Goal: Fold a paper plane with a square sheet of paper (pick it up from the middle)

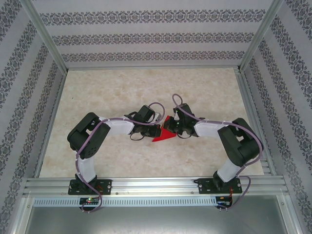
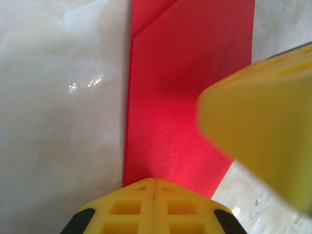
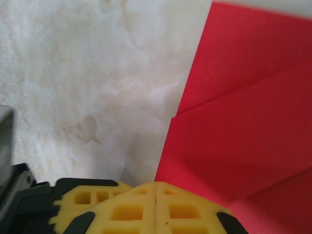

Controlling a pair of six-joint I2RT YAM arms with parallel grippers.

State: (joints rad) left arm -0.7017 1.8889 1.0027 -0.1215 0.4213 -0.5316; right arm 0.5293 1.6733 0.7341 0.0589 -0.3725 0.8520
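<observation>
The red sheet of paper (image 1: 163,135), already partly folded with slanting flaps showing on its top face, lies flat on the table (image 1: 122,87) beneath it, and I have 1 gripper at each side of it. My left gripper (image 2: 155,183) has its 2 jaws closed tight together, tips meeting the sheet's near edge; my right gripper (image 3: 156,184) is closed the same way at a corner of the sheet. Whether either tip pinches the sheet or only presses on it, I cannot tell. I judge this a creasing step: I should hold one tip down as an anchor on the sheet and run the other slowly along the fold line, so the sheet neither slides nor buckles
</observation>
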